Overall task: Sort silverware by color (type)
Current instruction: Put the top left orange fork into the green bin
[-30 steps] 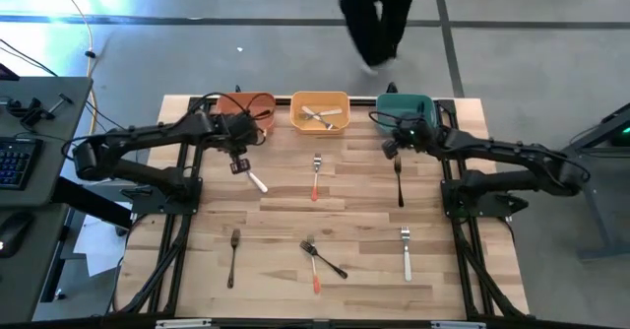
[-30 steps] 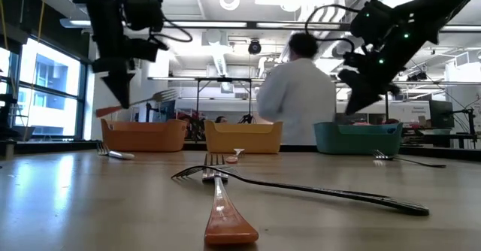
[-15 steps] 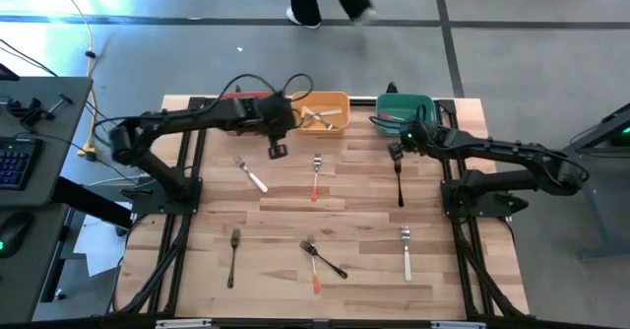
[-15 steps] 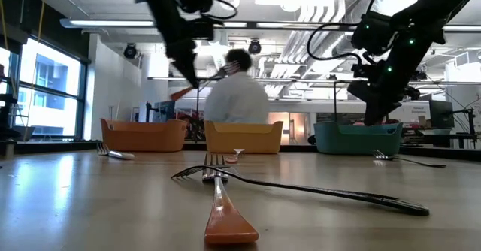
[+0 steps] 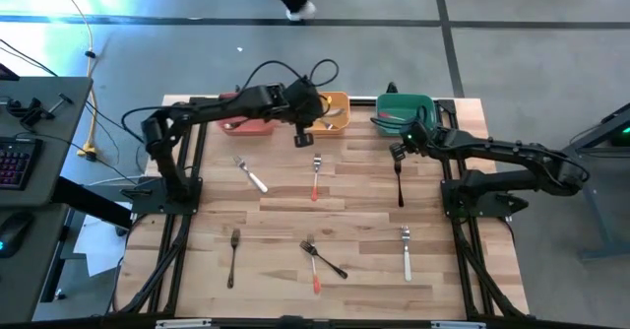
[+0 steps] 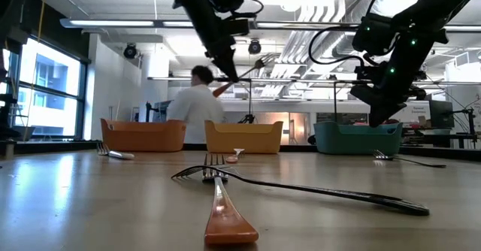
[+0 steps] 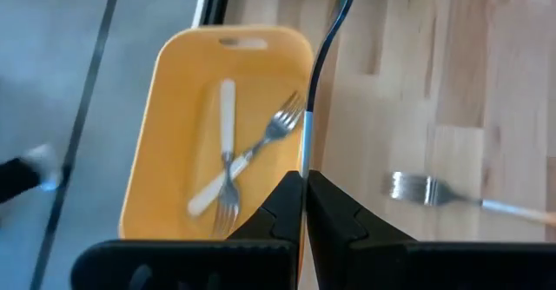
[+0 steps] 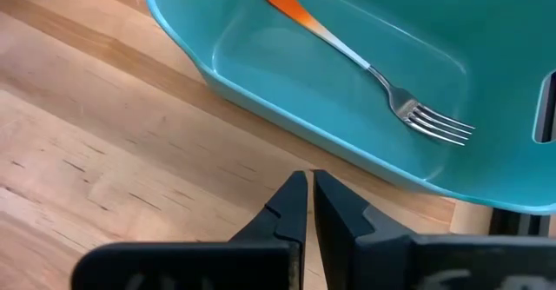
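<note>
My left gripper [image 5: 304,138] hangs over the near rim of the yellow bin [image 5: 340,100] and is shut on a fork [image 6: 242,74] with a reddish handle. Two white-handled forks [image 7: 228,164] lie in that bin. My right gripper [image 5: 398,153] is shut on nothing and hovers just near of the teal bin [image 8: 261,82], above the tine end of a dark fork [image 5: 400,183] that lies flat on the table. A red-handled fork [image 8: 365,60] lies in the teal bin. The red bin [image 5: 246,124] stands to the left. My left gripper pinches the fork near its middle [image 6: 234,78] between the two fingers, which come from above and point down. The fork is lifted clear and tilted: its tines [image 6: 261,61] stand higher, its reddish handle end [image 6: 219,92] lower. In the left wrist view it shows only as a thin silver strip [image 7: 304,147].
More forks lie flat on the table: a white-handled one [image 5: 250,173], a red-handled one [image 5: 316,176], a dark one [image 5: 234,256], a crossed red and dark pair [image 5: 319,260], a white-handled one [image 5: 406,252]. A person [image 6: 194,104] walks behind the table.
My left gripper has swung with the fork from near the red bin toward the table's right and far edge, rising, and now stands over the yellow bin's near rim. My right gripper has sunk a little beside the teal bin. The person behind has walked toward the left.
</note>
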